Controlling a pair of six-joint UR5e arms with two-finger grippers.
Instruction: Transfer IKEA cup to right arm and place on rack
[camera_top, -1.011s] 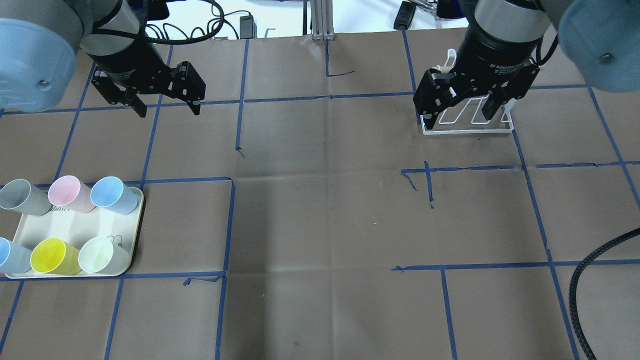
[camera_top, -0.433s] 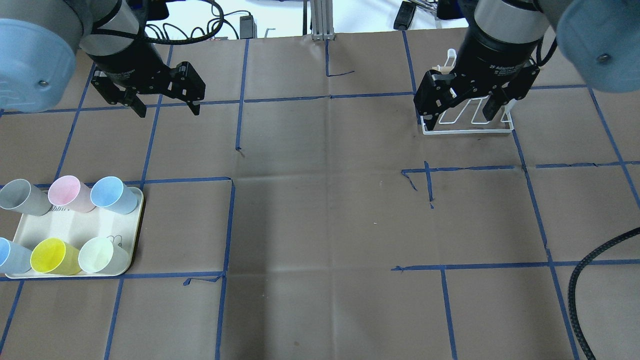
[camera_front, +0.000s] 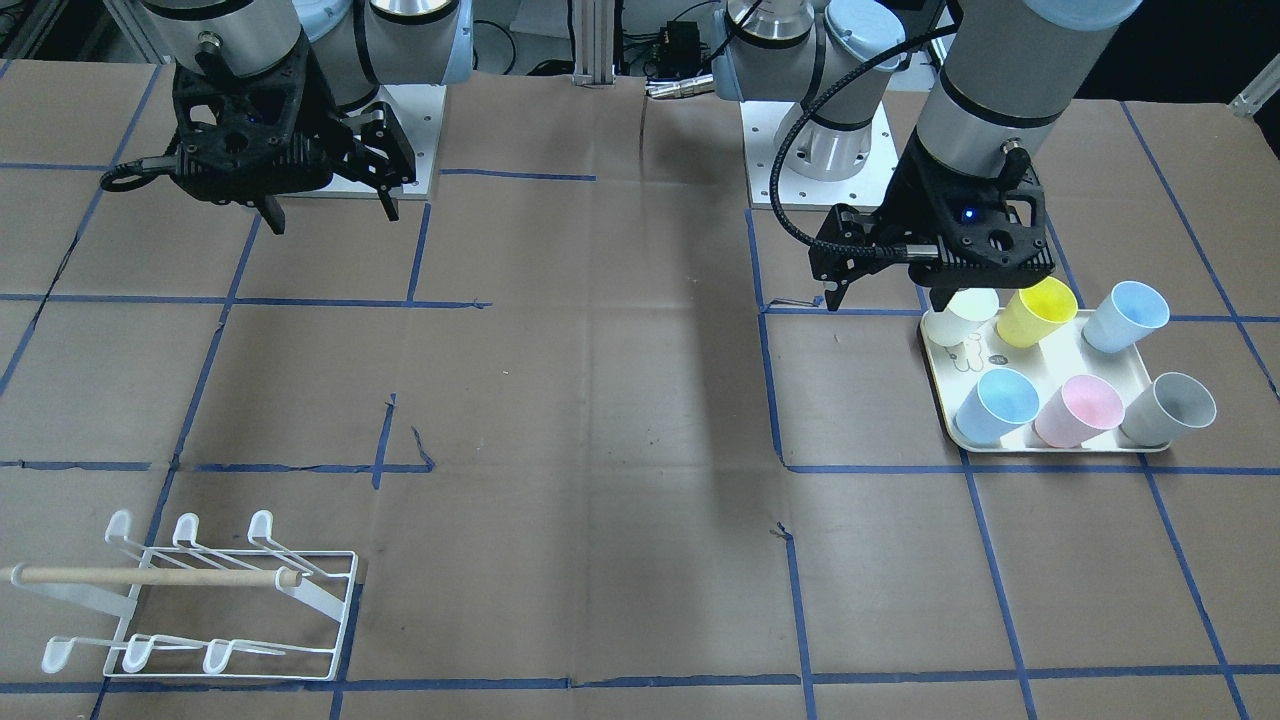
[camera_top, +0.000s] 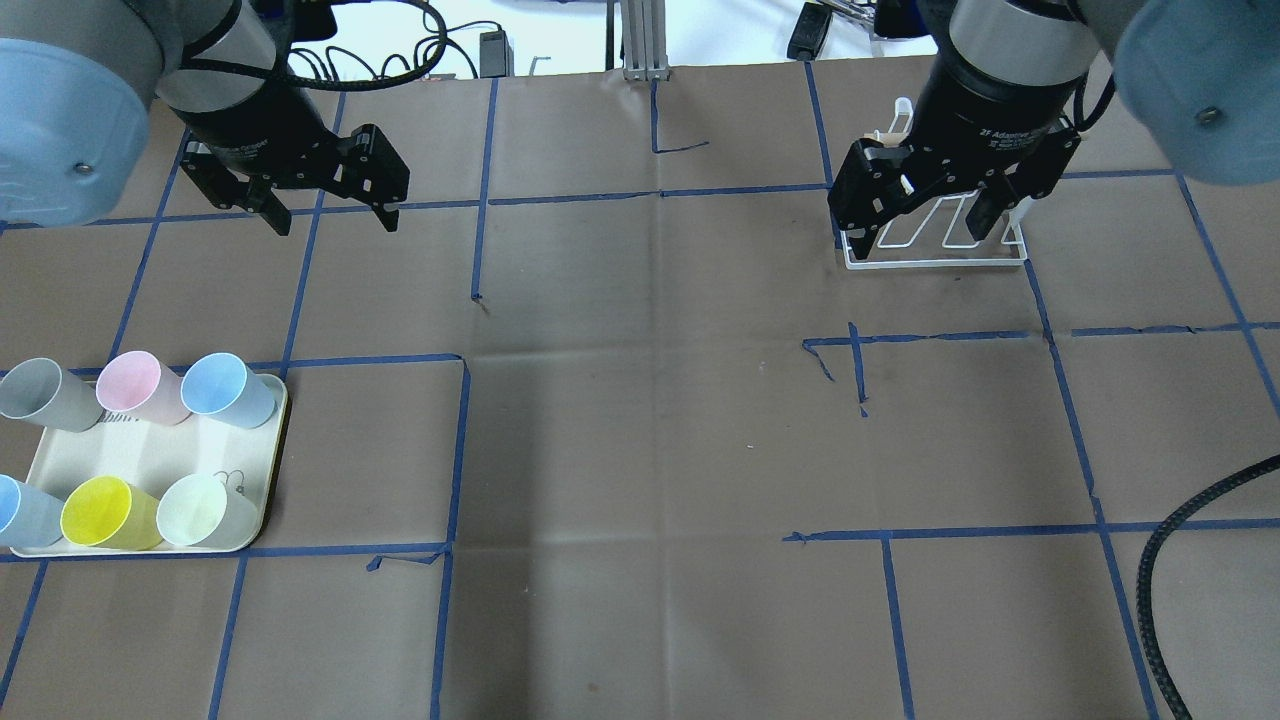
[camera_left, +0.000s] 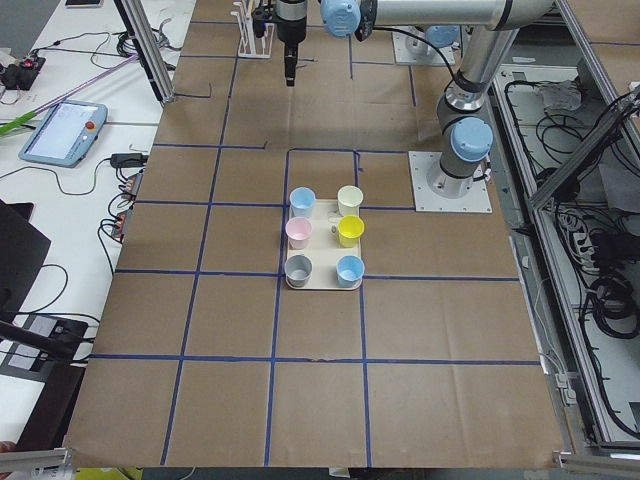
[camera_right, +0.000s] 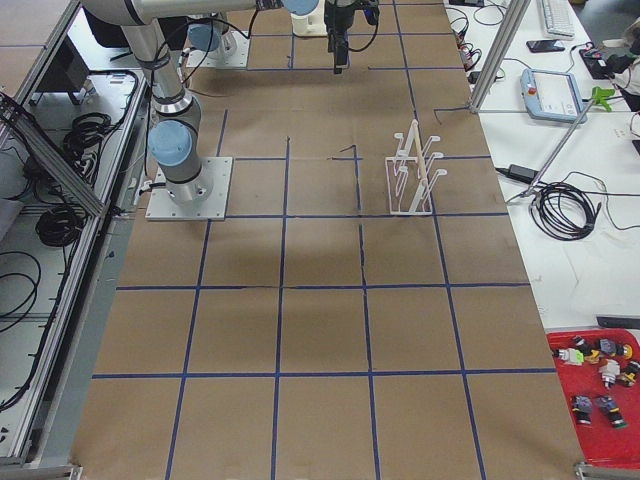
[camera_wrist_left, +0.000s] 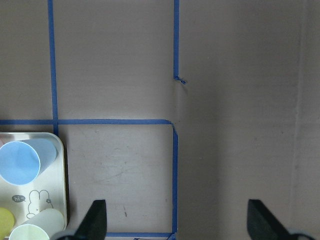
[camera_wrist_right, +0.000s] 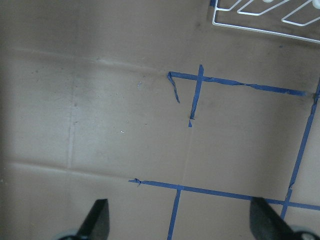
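Honestly, almost nothing has changed over the last second, so you should not count any step as done.

Nearest the robot's base, the tray (camera_top: 150, 455) sits exactly where it was. All six cups stand on it mouth up. The blue cup (camera_top: 225, 388) and the pale green cup (camera_top: 205, 510) line the edge that faces the table's middle. None of them has shifted or been lifted, so the cup you want handed over is one of these on the tray.

A little farther out, the left gripper (camera_top: 338, 225) has drifted only a hair. Its fingers are spread wide and hold nothing. Its own wrist camera shows bare table (camera_wrist_left: 225, 100) between them, with the tray off to one side rather than underneath.

Across from it, the right gripper (camera_top: 918, 235) has barely stirred either. It too is spread wide and empty.

Farthest away stands the rack (camera_front: 150, 576), with no cup on any prong. From overhead the right gripper seems to overlap it. The front view, though, shows the two well apart, with the gripper held high nearer the base.

To my eye the pick has not begun. The left arm must first come over the tray, and the handover and the placing both lie ahead.
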